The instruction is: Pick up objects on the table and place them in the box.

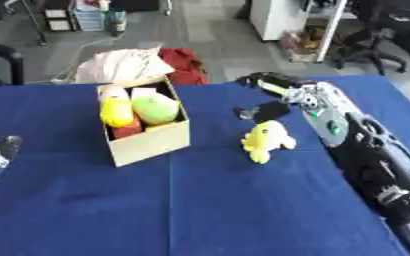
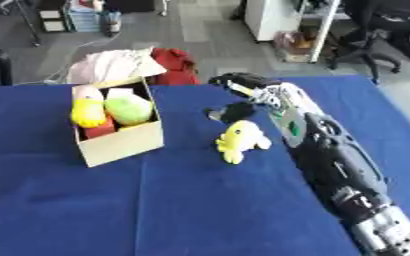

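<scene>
Right hand [image 1: 263,111] is hovering just behind yellow plush toy [image 1: 266,140] on blue table [image 1: 208,200], fingers seemingly relaxed, holding nothing. Reach step; next calls for lowering, grasping, carrying to box [image 1: 152,142].

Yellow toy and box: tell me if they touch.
Apart. The left eye view shows bare blue cloth between the yellow toy and the box.
</scene>
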You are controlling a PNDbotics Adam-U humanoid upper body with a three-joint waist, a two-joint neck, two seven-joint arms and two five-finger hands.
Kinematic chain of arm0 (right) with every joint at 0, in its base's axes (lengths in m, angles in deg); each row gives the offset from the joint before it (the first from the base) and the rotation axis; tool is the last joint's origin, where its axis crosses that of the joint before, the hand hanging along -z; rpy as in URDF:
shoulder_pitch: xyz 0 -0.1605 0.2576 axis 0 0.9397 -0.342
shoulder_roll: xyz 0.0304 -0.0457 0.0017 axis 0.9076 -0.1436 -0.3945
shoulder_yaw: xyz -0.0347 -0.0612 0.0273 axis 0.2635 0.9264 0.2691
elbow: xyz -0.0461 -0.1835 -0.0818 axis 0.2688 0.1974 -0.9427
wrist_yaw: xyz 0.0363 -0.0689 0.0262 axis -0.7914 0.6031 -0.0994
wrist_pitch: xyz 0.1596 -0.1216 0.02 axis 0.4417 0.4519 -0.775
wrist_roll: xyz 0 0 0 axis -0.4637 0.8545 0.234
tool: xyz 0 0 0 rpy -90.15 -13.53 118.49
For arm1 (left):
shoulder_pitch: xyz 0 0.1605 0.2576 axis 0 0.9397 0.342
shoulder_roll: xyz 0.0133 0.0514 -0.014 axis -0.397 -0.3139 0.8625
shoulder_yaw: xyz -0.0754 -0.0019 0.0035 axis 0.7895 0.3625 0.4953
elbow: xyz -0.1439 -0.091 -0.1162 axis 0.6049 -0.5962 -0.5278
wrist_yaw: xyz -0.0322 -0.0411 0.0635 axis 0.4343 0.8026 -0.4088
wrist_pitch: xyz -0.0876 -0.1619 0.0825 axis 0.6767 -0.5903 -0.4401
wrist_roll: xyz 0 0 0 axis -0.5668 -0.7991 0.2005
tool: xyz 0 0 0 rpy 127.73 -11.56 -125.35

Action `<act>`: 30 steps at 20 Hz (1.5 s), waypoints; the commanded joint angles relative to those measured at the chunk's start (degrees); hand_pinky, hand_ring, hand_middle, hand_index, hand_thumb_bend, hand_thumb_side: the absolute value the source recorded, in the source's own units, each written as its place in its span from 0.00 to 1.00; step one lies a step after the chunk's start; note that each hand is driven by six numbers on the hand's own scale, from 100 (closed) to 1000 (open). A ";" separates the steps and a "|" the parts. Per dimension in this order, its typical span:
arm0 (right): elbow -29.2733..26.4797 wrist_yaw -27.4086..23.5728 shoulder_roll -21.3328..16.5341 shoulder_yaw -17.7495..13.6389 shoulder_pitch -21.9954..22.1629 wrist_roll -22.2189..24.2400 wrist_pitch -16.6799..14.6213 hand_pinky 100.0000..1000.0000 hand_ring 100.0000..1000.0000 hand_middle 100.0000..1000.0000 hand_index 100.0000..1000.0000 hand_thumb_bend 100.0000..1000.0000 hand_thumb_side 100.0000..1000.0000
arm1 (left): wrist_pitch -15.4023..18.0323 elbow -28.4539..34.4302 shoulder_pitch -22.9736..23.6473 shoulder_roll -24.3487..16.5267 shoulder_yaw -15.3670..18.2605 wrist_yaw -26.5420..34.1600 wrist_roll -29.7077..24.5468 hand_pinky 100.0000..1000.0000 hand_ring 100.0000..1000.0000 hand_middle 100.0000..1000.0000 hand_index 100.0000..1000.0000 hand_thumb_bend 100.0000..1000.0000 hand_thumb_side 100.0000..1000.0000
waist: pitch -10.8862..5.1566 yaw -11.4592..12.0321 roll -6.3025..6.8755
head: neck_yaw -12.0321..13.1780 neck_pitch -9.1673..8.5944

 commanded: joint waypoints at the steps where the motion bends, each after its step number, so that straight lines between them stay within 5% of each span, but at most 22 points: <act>1: -3.76 -3.48 -4.28 1.01 0.45 2.26 -0.15 0.89 0.90 0.90 1.00 0.14 0.63 | 0.03 0.58 -0.25 -1.85 0.72 -0.21 0.30 0.79 0.58 0.60 0.70 0.48 0.35 | -1.83 -0.21 -0.80 | 0.19 0.19; 2: -4.43 -4.24 -4.90 1.33 1.21 2.73 -0.08 0.89 0.90 0.90 1.00 0.14 0.63 | 0.02 0.56 -0.22 -1.86 0.74 -0.23 0.32 0.79 0.58 0.60 0.70 0.48 0.35 | -1.84 -0.29 -0.87 | 0.24 0.14; 3: -5.08 -4.99 -5.42 1.63 1.93 3.13 -0.05 0.89 0.90 0.89 1.00 0.29 0.47 | 0.02 0.54 -0.19 -1.87 0.76 -0.25 0.35 0.79 0.58 0.60 0.70 0.48 0.35 | -1.85 -0.34 -0.92 | 0.31 0.09; 4: -5.74 -5.68 -5.97 2.13 2.72 3.63 -0.15 0.89 0.90 0.90 1.00 0.14 0.62 | 0.02 0.53 -0.17 -1.89 0.80 -0.26 0.38 0.79 0.58 0.60 0.70 0.48 0.35 | -1.83 -0.40 -0.97 | 0.45 0.06; 12: -7.95 -5.60 -6.80 6.50 6.31 8.05 -1.05 0.88 0.90 0.90 1.00 0.14 0.56 | -0.03 0.42 -0.04 -1.71 0.83 -0.34 0.48 0.79 0.60 0.60 0.71 0.48 0.35 | -1.76 -0.67 -0.93 | 0.68 -0.01; 19: -3.32 9.24 -3.54 5.78 5.28 -0.03 -2.20 0.88 0.89 0.91 0.99 0.20 0.45 | 0.14 0.37 0.26 -1.45 0.80 -0.20 0.23 0.80 0.61 0.60 0.71 0.46 0.35 | -1.87 -0.60 -0.36 | 0.66 -0.15; 30: 8.39 28.32 1.98 1.44 2.48 -14.50 -3.97 0.78 0.74 0.74 0.81 0.15 0.20 | 0.25 0.26 0.40 -1.04 0.73 -0.19 0.01 0.80 0.61 0.60 0.71 0.44 0.35 | -1.60 -0.53 0.35 | 0.43 -0.22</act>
